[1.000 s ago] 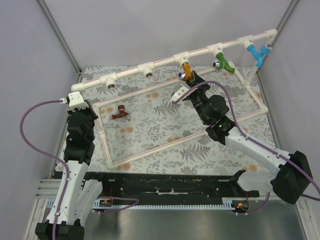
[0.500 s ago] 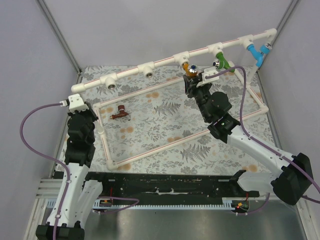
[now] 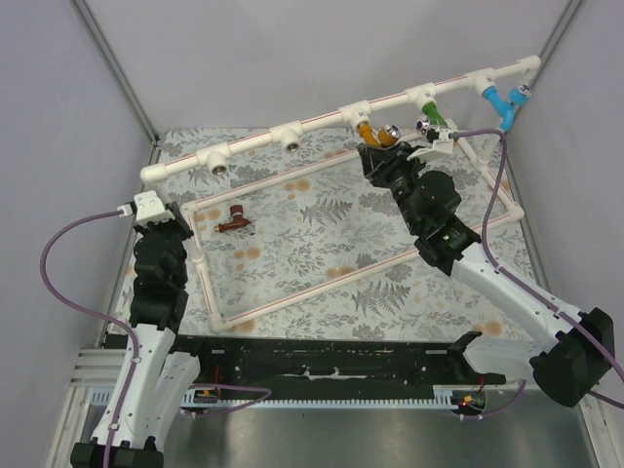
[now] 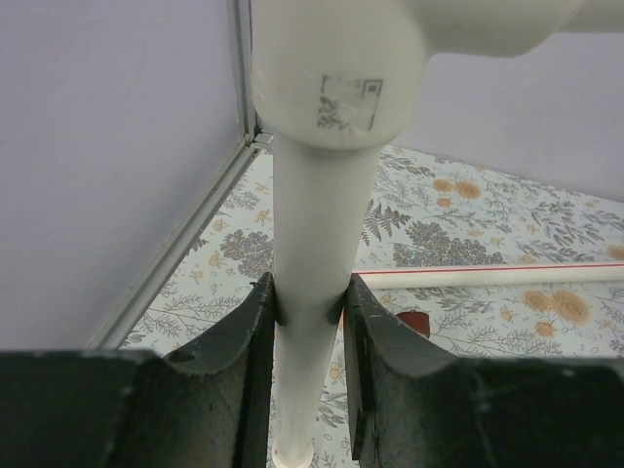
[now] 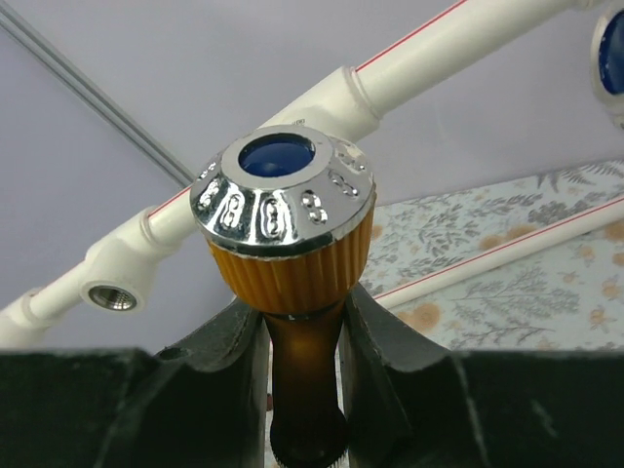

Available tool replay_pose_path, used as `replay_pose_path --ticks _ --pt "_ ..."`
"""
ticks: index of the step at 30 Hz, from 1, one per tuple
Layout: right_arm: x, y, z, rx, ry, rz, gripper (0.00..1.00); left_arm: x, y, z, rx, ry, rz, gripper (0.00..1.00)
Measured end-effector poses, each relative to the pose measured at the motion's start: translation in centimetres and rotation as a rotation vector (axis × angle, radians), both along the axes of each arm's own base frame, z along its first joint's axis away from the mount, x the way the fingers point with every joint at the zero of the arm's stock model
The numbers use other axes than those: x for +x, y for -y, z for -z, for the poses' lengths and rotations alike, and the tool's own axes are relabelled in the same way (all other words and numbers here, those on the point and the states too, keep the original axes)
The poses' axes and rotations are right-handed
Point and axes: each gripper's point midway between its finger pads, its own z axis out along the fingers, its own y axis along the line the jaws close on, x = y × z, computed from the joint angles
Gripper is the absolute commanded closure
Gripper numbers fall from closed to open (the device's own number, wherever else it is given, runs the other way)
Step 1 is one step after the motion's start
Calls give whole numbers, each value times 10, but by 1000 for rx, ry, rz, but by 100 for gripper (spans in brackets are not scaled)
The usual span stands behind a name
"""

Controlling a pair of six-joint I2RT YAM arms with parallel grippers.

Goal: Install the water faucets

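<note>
The orange-yellow water faucet (image 3: 370, 133) sits at a tee of the raised white pipe rail (image 3: 253, 143), its silvery cap (image 3: 390, 130) turned to the right. My right gripper (image 3: 378, 151) is shut on its neck; in the right wrist view the fingers (image 5: 385, 361) clamp the amber stem (image 5: 304, 361) under the ribbed knob (image 5: 291, 265). The dark reddish-brown faucet (image 3: 232, 220) lies loose on the table inside the pipe frame, and it peeks out behind a finger (image 4: 414, 324). My left gripper (image 3: 174, 216) is shut on the frame's upright white post (image 4: 312, 234) at the left corner.
Two empty tee sockets (image 3: 219, 166) (image 3: 291, 144) face forward on the rail's left part. A green tap (image 3: 436, 122) and a light blue tap (image 3: 502, 102) hang at the right. The low rectangular pipe frame (image 3: 322, 290) lies on the floral table, with grey walls close on both sides.
My right wrist has turned and swung right with the orange-yellow faucet, so its silvery cap went from the lower left to the right side. The left arm has shifted slightly, still on the post.
</note>
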Motion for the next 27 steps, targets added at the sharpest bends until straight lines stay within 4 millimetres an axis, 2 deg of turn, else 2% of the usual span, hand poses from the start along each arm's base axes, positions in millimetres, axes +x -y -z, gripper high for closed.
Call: replay_pose_path --ticks 23,24,27 --pt "-7 -10 -8 587 -294 -188 100 -1 2 1 6 16 -2 98" --pt "-7 -11 -9 599 -299 -191 98 -2 2 0 7 18 -2 98" --pt "-8 -11 -9 609 -302 -192 82 -2 2 1 7 17 -3 98"
